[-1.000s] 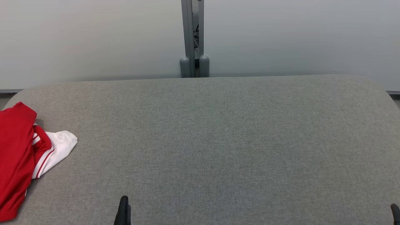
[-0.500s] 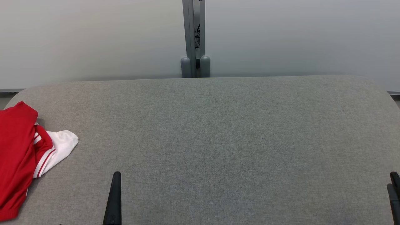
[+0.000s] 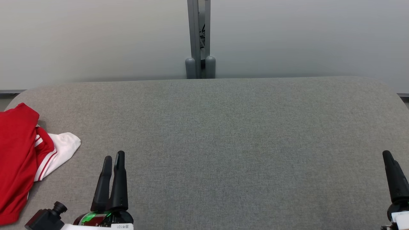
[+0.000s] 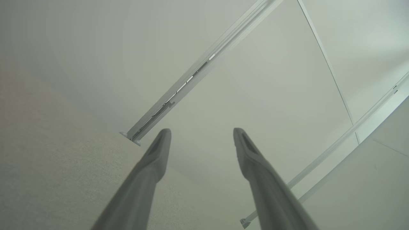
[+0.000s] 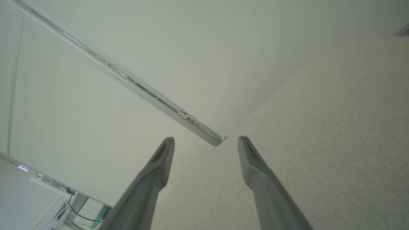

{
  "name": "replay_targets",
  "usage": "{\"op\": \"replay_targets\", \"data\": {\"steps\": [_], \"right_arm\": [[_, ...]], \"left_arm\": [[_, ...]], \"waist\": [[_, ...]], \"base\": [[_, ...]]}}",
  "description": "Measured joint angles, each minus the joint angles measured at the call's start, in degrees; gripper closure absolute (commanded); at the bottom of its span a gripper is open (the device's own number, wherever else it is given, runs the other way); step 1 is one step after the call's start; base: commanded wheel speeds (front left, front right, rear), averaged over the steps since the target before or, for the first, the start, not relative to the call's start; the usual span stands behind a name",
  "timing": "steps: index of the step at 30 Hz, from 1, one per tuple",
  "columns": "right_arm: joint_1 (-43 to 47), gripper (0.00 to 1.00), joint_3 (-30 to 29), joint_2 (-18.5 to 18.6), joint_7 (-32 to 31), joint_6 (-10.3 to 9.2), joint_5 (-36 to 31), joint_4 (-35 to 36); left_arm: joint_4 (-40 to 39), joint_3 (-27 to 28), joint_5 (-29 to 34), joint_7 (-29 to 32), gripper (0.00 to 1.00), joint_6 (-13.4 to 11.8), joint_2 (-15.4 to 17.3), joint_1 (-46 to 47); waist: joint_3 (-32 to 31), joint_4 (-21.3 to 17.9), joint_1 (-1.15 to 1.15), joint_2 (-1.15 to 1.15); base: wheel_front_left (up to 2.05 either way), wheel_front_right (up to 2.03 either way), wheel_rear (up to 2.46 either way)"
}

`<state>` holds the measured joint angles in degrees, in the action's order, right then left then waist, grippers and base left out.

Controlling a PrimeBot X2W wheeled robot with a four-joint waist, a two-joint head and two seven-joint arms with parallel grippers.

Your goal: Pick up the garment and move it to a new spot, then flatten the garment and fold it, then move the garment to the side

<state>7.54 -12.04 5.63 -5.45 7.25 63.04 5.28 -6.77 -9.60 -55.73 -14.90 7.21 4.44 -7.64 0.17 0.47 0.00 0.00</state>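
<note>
The garment (image 3: 19,153) is a crumpled red piece with a white, red-striped part, lying at the left edge of the grey fabric surface (image 3: 223,134). My left gripper (image 3: 113,157) rises from the bottom left, a little right of the garment and apart from it; in its wrist view the left gripper (image 4: 199,131) stands open and holds nothing. My right gripper (image 3: 388,156) shows at the bottom right, far from the garment. The right gripper (image 5: 206,140) is likewise open with nothing in it.
A pale wall runs behind the surface, with a grey upright post (image 3: 198,38) at its middle. The surface has rounded far corners. A small black camera (image 3: 44,218) sits on my left wrist.
Both grippers have risen into the head view from the bottom edge, fingers pointing away from me. The garment has not moved.
</note>
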Motion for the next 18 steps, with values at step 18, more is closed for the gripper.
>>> {"op": "replay_targets", "data": {"steps": [18], "right_arm": [[-4.5,0.0,4.3,1.5,6.0,0.01,-26.5,-2.6]], "left_arm": [[5.5,-0.9,24.3,0.0,0.0,-3.8,0.3,6.2]], "waist": [[-0.5,0.4,0.0,0.0]], "base": [[0.0,0.0,0.0]]}}
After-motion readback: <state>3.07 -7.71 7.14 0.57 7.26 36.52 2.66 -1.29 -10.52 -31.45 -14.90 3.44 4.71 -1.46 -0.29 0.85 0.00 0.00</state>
